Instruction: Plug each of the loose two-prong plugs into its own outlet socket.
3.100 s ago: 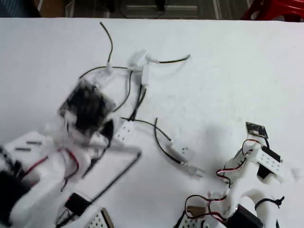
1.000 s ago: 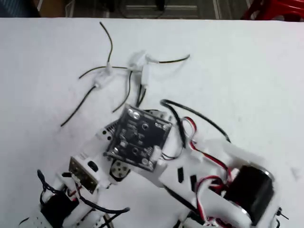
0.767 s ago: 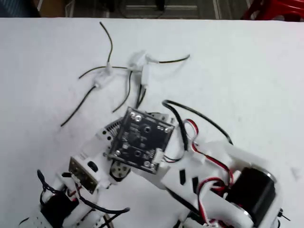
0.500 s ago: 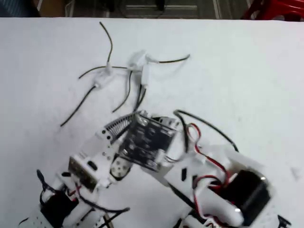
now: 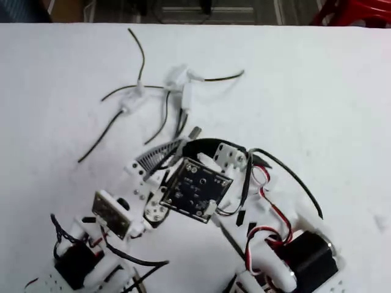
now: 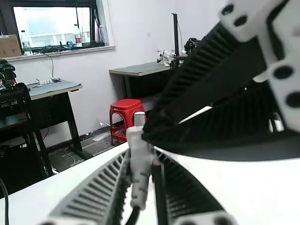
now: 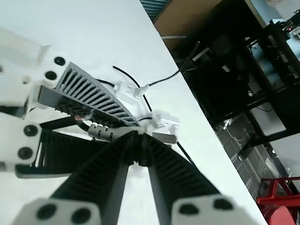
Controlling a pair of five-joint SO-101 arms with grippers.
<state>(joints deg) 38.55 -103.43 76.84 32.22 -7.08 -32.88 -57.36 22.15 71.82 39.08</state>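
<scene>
Two-prong plug [image 6: 136, 159] sits pinched by its white body between the ribbed fingers of the left gripper [image 6: 140, 151], cord trailing down between them. In the high view this is just left of centre, with the plug's grey end [image 5: 194, 132] poking toward the top of the frame. The right gripper [image 7: 138, 140] has its fingers pressed together at the tips, which rest right against the plug. I cannot tell whether anything is caught between them.

The other white sockets and plugs [image 5: 183, 91] lie tangled with their black cords near the upper left of the counter [image 5: 317, 91], apart from both arms.

The step in hand looks like readying this plug for insertion. For that, the grip should stay on the body and not the cord, since a cord hold would let the plug swivel. The prongs need to line up squarely with the socket slots, and the push should run straight along the plug's length. The right gripper would best pin the light socket, which would likely skid otherwise.
</scene>
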